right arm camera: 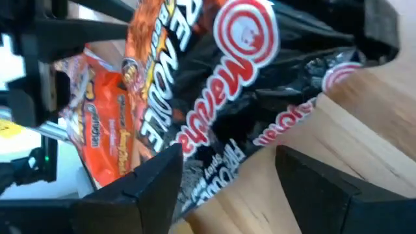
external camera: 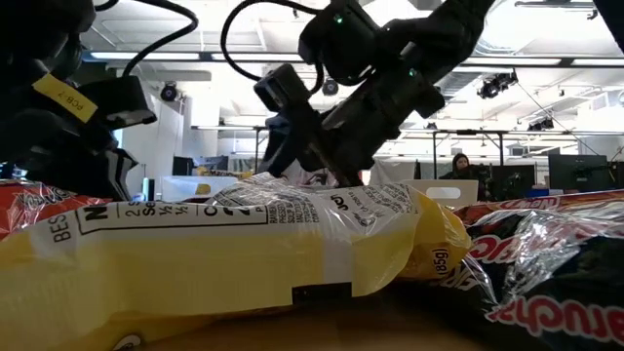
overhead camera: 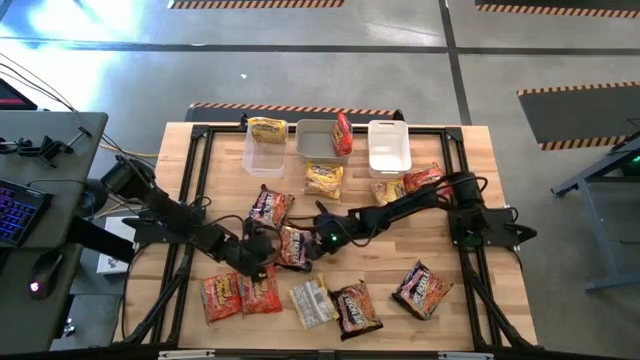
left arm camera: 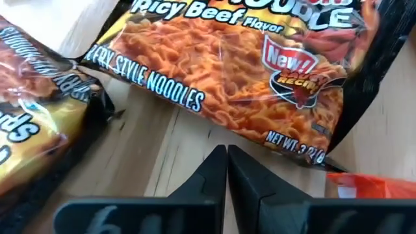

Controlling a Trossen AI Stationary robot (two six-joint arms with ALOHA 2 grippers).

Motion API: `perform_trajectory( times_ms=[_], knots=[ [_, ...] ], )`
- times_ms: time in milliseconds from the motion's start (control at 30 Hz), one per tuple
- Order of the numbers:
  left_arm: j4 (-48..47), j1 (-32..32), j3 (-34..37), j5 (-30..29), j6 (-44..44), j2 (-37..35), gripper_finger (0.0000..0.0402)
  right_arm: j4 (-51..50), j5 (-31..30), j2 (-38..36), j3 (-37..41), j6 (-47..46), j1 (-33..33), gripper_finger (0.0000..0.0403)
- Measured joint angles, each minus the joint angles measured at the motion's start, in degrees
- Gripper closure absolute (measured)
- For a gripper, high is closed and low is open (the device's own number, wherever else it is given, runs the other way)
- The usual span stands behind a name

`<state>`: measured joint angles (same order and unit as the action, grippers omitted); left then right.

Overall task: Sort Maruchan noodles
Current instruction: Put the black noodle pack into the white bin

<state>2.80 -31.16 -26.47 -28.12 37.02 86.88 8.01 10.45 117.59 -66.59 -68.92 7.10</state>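
Maruchan noodles (overhead camera: 292, 247) in a dark Spicy Beef packet lie mid-desk (overhead camera: 470, 330); right hand (overhead camera: 308, 243) spread open over it, left hand (overhead camera: 262, 268) closed, empty, just beside.

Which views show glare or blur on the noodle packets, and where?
Low view: the yellow packet fills the foreground, soft and out of focus, with ceiling lights bright behind it. Left wrist view: the Spicy Beef packet is sharp, with sheen on its wrapper. Right wrist view: the black Maruchan packet is blurred, with glare on its crinkles.
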Motion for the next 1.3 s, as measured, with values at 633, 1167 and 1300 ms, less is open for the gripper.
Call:
perform_trajectory(
  times_ms=[633,1167,1300],
  knots=[
    [9.4,0.4,0.1,1.2,-4.0,3.5,0.0394,10.5,-9.9,1.0,0.0,3.5,0.2,0.0153],
    [11.8,0.4,0.1,1.5,-6.9,3.5,0.0394,10.7,-7.7,1.0,0.0,11.0,-0.8,0.0297],
    [11.8,0.4,0.1,1.4,-7.3,3.5,0.0394,10.6,-5.7,0.7,0.0,14.2,-1.8,0.0337]
  ],
)
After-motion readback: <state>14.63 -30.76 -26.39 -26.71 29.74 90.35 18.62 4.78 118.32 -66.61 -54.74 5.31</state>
